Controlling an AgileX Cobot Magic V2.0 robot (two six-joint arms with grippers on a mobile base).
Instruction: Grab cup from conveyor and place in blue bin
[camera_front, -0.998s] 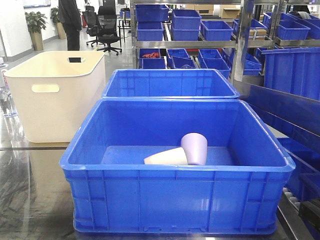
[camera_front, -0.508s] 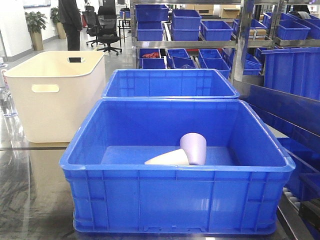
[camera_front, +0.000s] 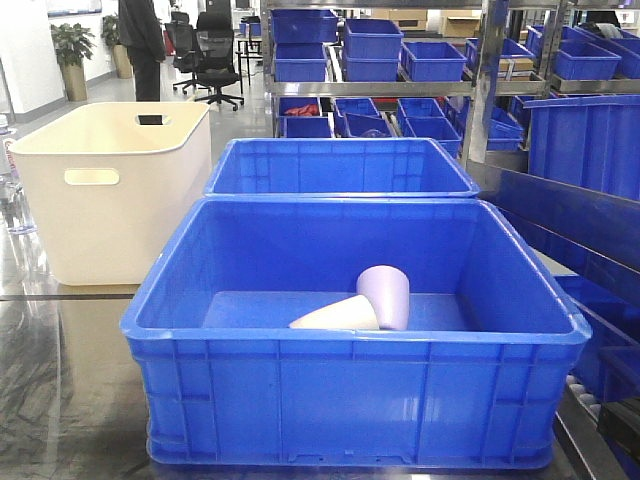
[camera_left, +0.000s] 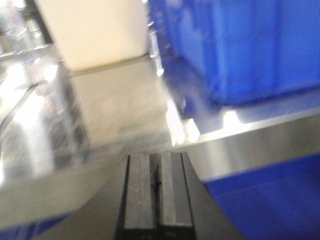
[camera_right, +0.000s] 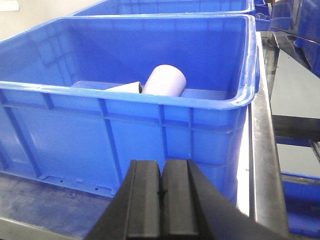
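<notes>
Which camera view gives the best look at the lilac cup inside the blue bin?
The front-facing view: it looks down into the blue bin and shows the whole lilac cup leaning beside a cream cup. The right wrist view shows only its upper part above the rim. The left wrist view is blurred and shows no cup.

You see the blue bin (camera_front: 350, 385) as moulded plastic with a smooth, slightly glossy skin and ribbed walls. The lilac cup (camera_front: 385, 296) and the cream cup (camera_front: 335, 315) inside it look like matt, smooth plastic. The cream tub (camera_front: 110, 195) has a satin plastic finish. The table top (camera_front: 70, 390) is polished and mirror-like. The right gripper (camera_right: 161, 192) pads look like matt black rubber; the left gripper (camera_left: 156, 187) pads appear grey and dull
</notes>
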